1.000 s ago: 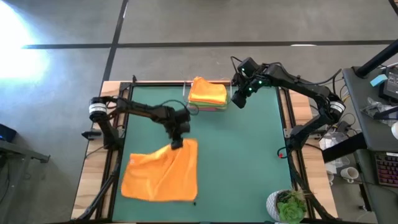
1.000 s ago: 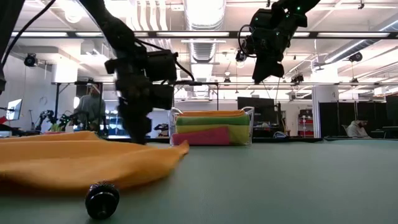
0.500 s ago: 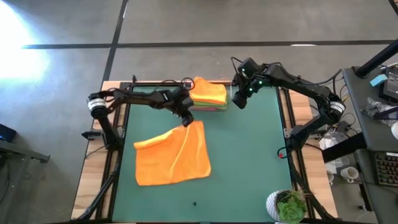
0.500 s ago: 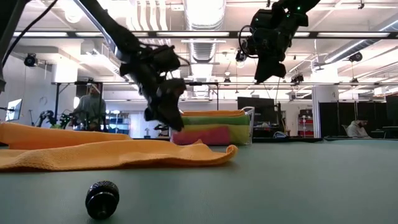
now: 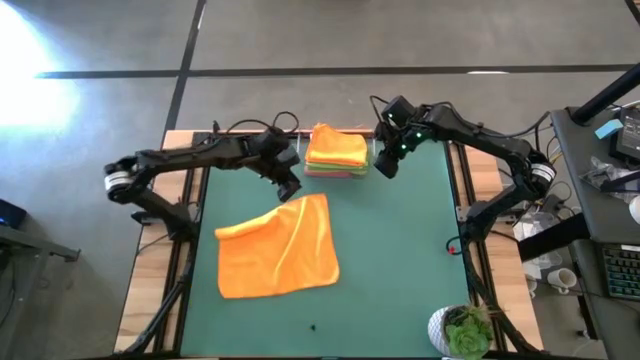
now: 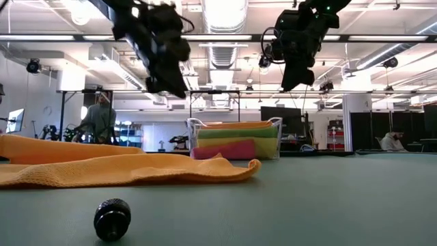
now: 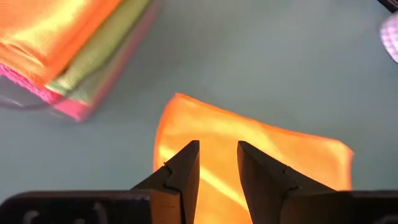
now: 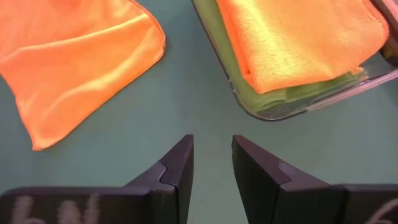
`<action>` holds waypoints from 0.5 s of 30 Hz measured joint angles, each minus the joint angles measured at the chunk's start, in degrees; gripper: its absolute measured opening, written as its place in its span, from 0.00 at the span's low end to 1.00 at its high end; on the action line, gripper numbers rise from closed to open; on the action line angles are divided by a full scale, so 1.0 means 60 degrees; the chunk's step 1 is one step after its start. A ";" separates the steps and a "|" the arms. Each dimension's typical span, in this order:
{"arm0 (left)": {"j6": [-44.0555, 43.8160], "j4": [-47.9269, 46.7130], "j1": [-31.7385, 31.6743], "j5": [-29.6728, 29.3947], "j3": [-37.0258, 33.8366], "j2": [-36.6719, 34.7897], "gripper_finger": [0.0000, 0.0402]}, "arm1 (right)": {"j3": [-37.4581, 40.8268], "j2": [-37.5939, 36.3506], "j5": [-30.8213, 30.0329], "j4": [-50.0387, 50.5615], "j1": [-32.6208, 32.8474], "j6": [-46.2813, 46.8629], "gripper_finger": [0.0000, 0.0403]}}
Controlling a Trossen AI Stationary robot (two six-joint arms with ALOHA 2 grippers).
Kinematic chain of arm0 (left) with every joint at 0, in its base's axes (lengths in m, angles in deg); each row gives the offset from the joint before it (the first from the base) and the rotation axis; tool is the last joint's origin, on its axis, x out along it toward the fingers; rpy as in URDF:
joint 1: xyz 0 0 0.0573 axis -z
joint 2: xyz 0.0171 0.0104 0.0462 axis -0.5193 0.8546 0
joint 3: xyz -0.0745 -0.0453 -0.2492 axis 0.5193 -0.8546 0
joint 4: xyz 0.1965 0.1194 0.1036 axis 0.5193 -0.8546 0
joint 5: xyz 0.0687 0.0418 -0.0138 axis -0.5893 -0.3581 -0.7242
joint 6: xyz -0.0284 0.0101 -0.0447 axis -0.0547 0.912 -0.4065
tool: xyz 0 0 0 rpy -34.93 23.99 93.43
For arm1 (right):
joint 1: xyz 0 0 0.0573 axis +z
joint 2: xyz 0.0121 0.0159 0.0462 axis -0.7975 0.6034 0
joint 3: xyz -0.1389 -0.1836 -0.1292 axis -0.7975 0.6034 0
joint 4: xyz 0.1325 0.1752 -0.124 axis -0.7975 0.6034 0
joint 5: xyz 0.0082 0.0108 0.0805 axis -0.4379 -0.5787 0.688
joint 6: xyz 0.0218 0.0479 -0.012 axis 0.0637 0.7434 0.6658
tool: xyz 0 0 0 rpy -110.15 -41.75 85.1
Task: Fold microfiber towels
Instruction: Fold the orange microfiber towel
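Left end effector (image 5: 290, 188) lifted off orange towel (image 5: 277, 260), seemingly empty, fingers slightly parted.

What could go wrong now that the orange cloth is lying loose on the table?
The orange cloth lies rumpled and askew, with a raised ridge, so a fold started now may come out crooked. The left gripper hangs well above its far corner with jaws apart and empty; a low pass could drag that corner. A small black knob sits near the cloth's near edge and might get caught under a fold.
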 joint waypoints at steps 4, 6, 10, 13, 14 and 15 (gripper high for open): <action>-0.0070 -0.0895 0.0428 0.0001 -0.0007 -0.0746 0.23 | 0.0057 0.0000 0.0006 -0.0005 0.0163 -0.0096 0.25; -0.0241 -0.1356 0.0675 0.0001 -0.0007 -0.1037 0.23 | 0.0095 0.0000 0.0009 -0.0002 0.0299 -0.0196 0.25; -0.0308 -0.2291 0.1279 0.0000 -0.0015 -0.1423 0.23 | 0.0162 0.0000 0.0019 0.0006 0.0646 -0.0438 0.25; -0.0766 -0.2865 0.1706 0.0001 -0.0015 -0.1545 0.23 | 0.0162 0.0004 0.0034 -0.0002 0.1013 -0.0435 0.25; -0.0917 -0.3090 0.1856 0.0001 -0.0018 -0.1562 0.23 | 0.0165 0.0004 0.0036 -0.0005 0.1169 -0.0439 0.25; -0.1030 -0.3263 0.1998 0.0001 -0.0018 -0.1574 0.23 | 0.0166 0.0004 0.0038 -0.0002 0.1332 -0.0439 0.25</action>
